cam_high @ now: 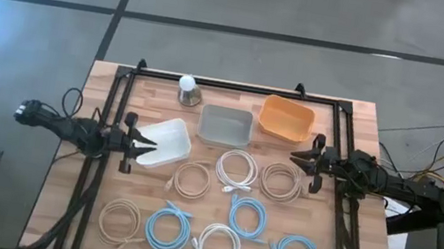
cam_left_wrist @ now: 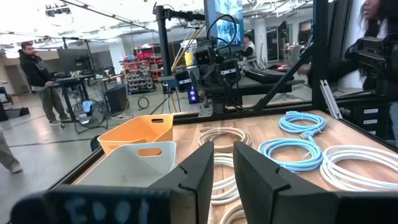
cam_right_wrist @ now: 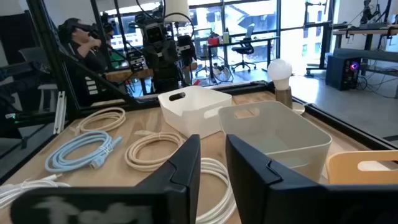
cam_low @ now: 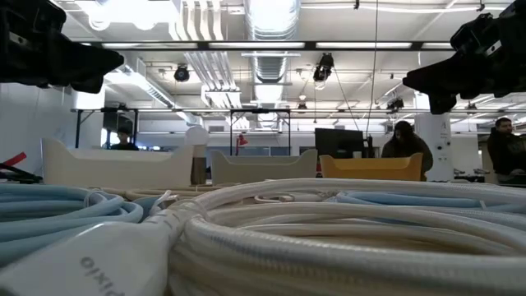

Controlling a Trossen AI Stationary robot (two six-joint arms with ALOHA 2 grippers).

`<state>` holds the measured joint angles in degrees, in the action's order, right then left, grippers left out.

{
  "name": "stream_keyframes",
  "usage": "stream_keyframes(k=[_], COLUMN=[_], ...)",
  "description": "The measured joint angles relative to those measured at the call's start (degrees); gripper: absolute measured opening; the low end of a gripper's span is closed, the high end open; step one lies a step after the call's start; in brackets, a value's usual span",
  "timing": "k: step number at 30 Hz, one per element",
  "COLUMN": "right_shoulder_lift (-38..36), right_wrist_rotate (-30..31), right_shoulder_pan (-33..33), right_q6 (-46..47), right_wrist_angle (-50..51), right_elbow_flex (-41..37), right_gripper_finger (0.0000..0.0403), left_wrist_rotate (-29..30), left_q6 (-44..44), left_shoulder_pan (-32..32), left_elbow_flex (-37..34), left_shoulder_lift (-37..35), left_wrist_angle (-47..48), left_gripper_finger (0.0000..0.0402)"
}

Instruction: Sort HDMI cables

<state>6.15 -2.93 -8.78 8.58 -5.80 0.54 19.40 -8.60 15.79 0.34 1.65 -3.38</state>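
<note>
Cables (cam_high: 236, 168) for the HDMI sort lay loose on the worktop (cam_high: 150, 185), all of them between and in front of your two end effectors, none yet in a bin. I counted eight coils: three beige, two white, three light blue. They sat apart from one another, probably so that each could be picked singly.

Your left end effector (cam_high: 140, 142) hung just beside the white bin (cam_high: 168, 138), with a beige coil (cam_high: 191, 178) the nearest cable to it. Its fingers (cam_left_wrist: 199, 168) stood at a narrow gap and held nothing.

Your right end effector (cam_high: 297, 158) faced it from across the worktop, near another beige coil (cam_high: 282, 180) and just short of the orange bin (cam_high: 286, 118). Its fingers (cam_right_wrist: 186, 165) were likewise narrow and empty.

Three bins stood beyond the coils: one white, one grey (cam_high: 225, 125), one orange. That matches the three cable colours, so I judge one bin was meant for each. Both arms looked poised at the sides, each close to an outer bin, and sorting had not visibly begun.
</note>
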Motion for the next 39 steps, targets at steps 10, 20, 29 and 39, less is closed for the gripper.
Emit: stream_keyframes(k=[10,20,29,39], right_shoulder_lift=[0.0,0.0,0.0,0.0], right_wrist_rotate=[0.0,0.0,0.0,0.0], right_shoulder_pan=[0.0,0.0,0.0,0.0], right_q6=[0.0,0.0,0.0,0.0], right_wrist_angle=[0.0,0.0,0.0,0.0], right_elbow_flex=[0.0,0.0,0.0,0.0], right_gripper_finger=[0.0086,0.0068,0.008,0.0082], left_wrist_rotate=[0.0,0.0,0.0,0.0], left_q6=[0.0,0.0,0.0,0.0], left_shoulder_pan=[0.0,0.0,0.0,0.0], left_elbow_flex=[0.0,0.0,0.0,0.0], left_shoulder_lift=[0.0,0.0,0.0,0.0], left_wrist_angle=[0.0,0.0,0.0,0.0], left_gripper_finger=[0.0087,0.0087,0.0087,0.0087])
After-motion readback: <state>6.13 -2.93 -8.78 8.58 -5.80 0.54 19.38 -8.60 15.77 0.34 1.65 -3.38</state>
